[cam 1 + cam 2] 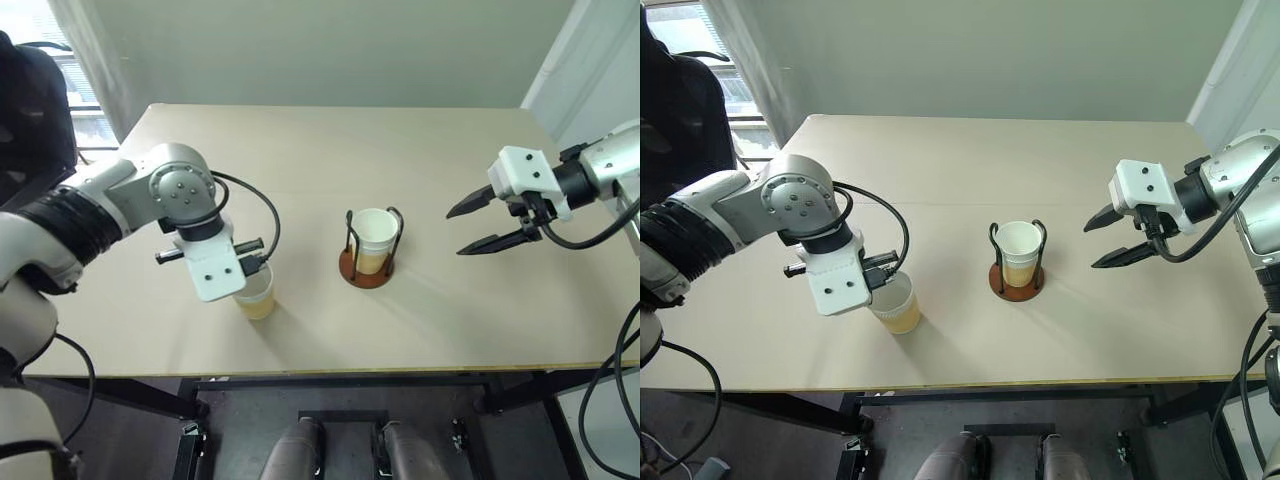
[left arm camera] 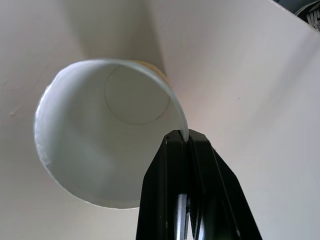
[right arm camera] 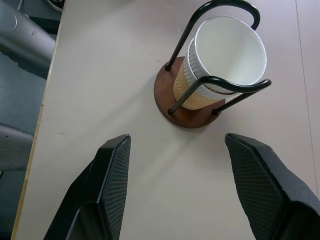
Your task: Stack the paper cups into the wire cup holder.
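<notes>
Here, left claw (image 2: 187, 142) pinched on the paper cup's (image 2: 100, 150) rim — right claw (image 1: 482, 226) agape beside the wire cup holder (image 1: 368, 268).

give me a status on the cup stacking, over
Left gripper shut on rim of paper cup standing on table. Right gripper open, empty, beside wire cup holder, stacked cups inside. Nothing in the way.
</notes>
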Controlling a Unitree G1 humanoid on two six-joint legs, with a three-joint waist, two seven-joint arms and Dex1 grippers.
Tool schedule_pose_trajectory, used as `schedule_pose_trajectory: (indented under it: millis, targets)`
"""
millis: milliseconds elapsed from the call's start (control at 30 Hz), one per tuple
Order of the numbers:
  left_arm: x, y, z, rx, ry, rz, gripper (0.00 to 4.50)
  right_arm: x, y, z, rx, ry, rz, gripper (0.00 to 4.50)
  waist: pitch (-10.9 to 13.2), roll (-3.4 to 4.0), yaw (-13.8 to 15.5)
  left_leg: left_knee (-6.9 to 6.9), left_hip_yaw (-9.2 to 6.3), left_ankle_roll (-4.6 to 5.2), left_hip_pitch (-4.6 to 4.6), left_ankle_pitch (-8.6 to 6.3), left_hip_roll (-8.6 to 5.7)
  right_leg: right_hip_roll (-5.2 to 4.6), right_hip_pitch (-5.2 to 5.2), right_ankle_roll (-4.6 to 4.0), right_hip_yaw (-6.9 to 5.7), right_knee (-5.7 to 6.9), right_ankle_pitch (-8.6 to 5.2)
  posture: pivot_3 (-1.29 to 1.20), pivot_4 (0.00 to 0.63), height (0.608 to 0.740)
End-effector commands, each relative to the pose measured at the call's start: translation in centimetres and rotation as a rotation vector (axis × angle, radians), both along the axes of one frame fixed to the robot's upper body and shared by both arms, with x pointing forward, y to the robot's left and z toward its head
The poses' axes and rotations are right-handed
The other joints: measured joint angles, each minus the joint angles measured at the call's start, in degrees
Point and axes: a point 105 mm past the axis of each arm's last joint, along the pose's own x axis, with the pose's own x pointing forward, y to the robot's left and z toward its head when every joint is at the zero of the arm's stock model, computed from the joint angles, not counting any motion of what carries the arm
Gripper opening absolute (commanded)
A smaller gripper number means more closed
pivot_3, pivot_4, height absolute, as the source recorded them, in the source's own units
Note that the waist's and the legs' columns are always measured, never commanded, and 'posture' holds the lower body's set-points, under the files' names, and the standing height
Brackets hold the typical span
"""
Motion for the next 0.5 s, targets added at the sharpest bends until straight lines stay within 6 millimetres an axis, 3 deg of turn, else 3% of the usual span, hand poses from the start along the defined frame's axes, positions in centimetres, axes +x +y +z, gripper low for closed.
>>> schedule_pose_trajectory:
  millis: [33,300,500]
  targets:
    - [0.6,0.1,1.7,0.013,-0.05,0.007,0.02,-0.1,-0.1,1.3,0.006,-0.052,0.007,3.03,0.0,0.0,0.0,0.0,0.0,0.0,0.0,0.0,0.0,0.0,0.0,0.0,0.0,0.0,0.0,0.0,0.15,0.74]
    - [2.2,-0.8,3.6,-0.041,-0.121,0.042,0.02,0.1,-0.2,1.3,-0.003,-0.057,0.005,3.03,0.0,0.0,0.02,0.0,0.0,0.0,-0.03,0.0,0.0,0.0,-0.01,0.0,0.0,0.0,0.0,0.0,0.15,0.74]
    - [4.1,-2.3,6.9,-0.105,-0.231,0.093,0.02,0.3,-0.5,1.5,-0.011,-0.064,-0.004,3.03,0.0,0.0,0.21,0.01,0.0,0.05,-0.1,-0.03,-0.01,0.0,-0.02,0.04,0.0,-0.07,0.02,0.0,0.15,0.74]
